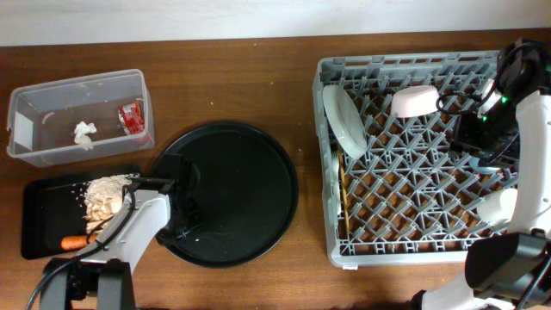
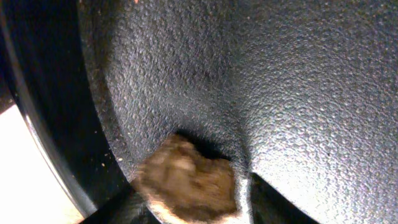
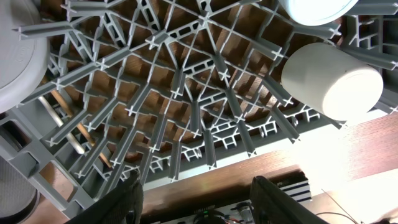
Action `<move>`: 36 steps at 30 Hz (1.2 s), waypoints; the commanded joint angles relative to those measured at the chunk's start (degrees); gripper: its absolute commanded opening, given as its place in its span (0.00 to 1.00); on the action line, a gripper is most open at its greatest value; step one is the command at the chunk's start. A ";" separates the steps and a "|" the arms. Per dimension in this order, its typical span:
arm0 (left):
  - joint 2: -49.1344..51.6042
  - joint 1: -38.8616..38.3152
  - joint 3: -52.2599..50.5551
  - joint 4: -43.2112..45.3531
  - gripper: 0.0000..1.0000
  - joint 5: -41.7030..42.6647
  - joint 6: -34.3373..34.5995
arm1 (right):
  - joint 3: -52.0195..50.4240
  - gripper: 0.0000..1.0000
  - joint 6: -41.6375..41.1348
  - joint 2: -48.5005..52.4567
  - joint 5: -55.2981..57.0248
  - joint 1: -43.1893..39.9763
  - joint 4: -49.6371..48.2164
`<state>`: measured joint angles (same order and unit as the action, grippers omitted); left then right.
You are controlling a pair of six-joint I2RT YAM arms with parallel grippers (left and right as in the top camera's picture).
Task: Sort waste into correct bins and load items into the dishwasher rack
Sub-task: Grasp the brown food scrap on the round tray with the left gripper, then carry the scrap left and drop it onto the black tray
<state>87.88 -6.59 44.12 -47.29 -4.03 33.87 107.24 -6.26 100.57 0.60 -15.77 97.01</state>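
pinching the small brown bit (image 2: 186, 177) in my left gripper (image 2: 186, 208) at the round black tray (image 1: 250, 185), i should next carry it to the shallow black tray (image 1: 47, 211) just left.

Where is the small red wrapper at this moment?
In the overhead view, the small red wrapper lies inside the clear tub at the upper left, near the tub's right wall, with the crumpled white tissue on its left.
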 commanded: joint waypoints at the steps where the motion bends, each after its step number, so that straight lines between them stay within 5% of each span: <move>1: 0.31 -0.02 -0.24 0.20 0.37 -1.03 -0.02 | -0.02 0.58 -0.61 0.17 -0.15 0.00 0.33; 12: 0.15 0.00 1.70 -1.31 0.05 -0.96 -0.02 | -0.92 0.58 -0.59 0.17 -0.13 -0.02 0.07; 19: -3.61 8.63 13.81 -7.80 0.06 -0.92 -2.10 | -0.92 0.59 -0.61 0.17 -0.13 -0.02 0.15; 30: -3.87 39.23 17.92 -2.45 0.06 0.76 -2.60 | -0.92 0.58 -0.61 0.17 -0.13 0.00 0.09; 36: 1.73 42.62 17.79 -1.31 0.06 -0.98 -2.60 | -0.92 0.58 -0.61 0.17 -0.13 0.00 0.13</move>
<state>85.82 35.42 61.52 -49.17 -3.88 32.14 106.59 -6.28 100.57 0.60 -15.77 96.99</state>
